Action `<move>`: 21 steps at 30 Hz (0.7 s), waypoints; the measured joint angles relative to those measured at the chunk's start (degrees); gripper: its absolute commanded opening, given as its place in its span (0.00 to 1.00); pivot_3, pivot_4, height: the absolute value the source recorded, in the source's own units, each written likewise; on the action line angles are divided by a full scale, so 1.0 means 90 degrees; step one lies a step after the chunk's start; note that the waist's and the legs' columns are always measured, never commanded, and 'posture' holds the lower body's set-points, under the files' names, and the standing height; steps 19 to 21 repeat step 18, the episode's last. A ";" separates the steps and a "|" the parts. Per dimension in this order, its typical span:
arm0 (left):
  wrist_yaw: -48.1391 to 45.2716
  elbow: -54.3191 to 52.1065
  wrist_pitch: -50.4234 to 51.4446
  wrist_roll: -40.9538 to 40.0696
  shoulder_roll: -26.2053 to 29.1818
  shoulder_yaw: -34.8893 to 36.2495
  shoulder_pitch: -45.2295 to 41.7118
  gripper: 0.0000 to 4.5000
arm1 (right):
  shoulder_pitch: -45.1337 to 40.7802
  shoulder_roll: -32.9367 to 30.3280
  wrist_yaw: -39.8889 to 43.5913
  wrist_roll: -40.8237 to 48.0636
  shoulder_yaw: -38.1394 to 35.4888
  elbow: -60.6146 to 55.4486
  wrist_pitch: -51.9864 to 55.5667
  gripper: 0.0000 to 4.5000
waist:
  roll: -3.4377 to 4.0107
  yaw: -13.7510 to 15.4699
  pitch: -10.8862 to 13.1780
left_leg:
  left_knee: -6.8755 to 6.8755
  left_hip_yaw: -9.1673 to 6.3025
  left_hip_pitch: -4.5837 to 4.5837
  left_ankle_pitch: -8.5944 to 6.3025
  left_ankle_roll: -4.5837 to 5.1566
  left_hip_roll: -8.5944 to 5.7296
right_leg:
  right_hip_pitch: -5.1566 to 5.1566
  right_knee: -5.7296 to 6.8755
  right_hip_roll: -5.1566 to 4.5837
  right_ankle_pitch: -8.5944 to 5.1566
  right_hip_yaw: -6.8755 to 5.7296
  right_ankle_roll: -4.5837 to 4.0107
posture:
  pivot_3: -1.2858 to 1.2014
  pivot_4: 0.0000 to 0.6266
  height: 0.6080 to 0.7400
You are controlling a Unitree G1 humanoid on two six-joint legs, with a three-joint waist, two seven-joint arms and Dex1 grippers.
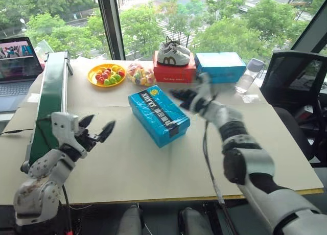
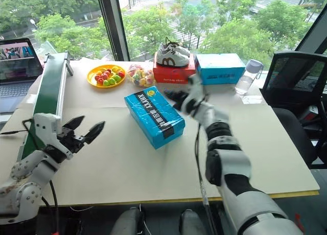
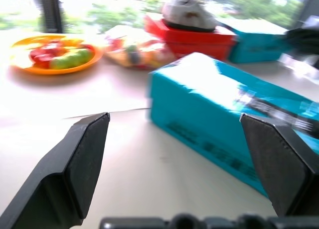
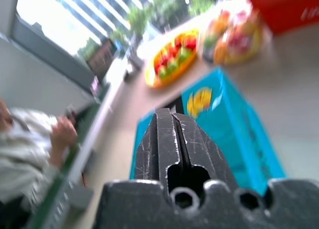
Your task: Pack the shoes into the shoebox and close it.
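Closed blue shoebox lies in the middle of the table, both grippers off it.

The shoebox (image 1: 158, 115) lies with its lid down, set at a slant, the black band and white lettering facing up and the yellow logo at its far end. The right gripper (image 1: 180, 94) hangs just beside the box's far right edge, fingers pressed together and holding nothing. The left gripper (image 1: 97, 128) is near the table's left side, well apart from the box, fingers spread wide and empty. Behind the box stand a red box (image 1: 174, 72) with white-and-grey sneakers (image 1: 172, 53) on top, a second blue box (image 1: 220, 66) touching its right side, a bag of sweets (image 1: 140, 74) and an orange plate of fruit (image 1: 106, 74). A clear bottle (image 1: 250, 75) stands at the far right, and a laptop (image 1: 18, 71) and a green conveyor (image 1: 51, 99) are on the left. In the right wrist view a person (image 4: 30, 144) sits beyond the conveyor.
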 measured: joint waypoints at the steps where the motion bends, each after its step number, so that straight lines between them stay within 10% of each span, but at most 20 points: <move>1: 0.0144 0.0061 -0.0169 0.0077 -0.0222 0.0081 0.0030 1.00 | 0.0393 -0.0195 -0.0070 0.0003 -0.0037 -0.0342 0.0063 0.00 | -0.0002 0.0017 -0.0004 | -0.0001 0.0001 0.0001 -0.0008 0.0000 0.0000 | 0.0004 -0.0004 -0.0001 -0.0005 0.0001 0.0003 | 0.52 0.24 1.00; 8: 0.0889 0.0948 -0.1044 0.0821 -0.1046 -0.0027 0.0162 1.00 | 0.2609 -0.0524 -0.0686 -0.1349 0.0793 -0.0546 -0.0963 0.00 | 0.0003 -0.0187 -0.0001 | 0.0008 0.0020 0.0026 -0.0017 0.0005 0.0002 | -0.0003 0.0013 0.0018 -0.0011 0.0041 0.0005 | 0.52 0.24 1.00; 21: 0.1061 0.1548 -0.1699 0.1315 -0.1203 -0.0188 0.0048 1.00 | 0.3067 -0.0265 -0.0994 -0.2356 0.1445 0.0215 -0.3378 0.00 | 0.0003 -0.0293 -0.0001 | 0.0028 0.0019 0.0039 -0.0021 -0.0003 0.0001 | 0.0012 0.0013 0.0015 -0.0021 0.0043 0.0017 | 0.52 0.24 1.00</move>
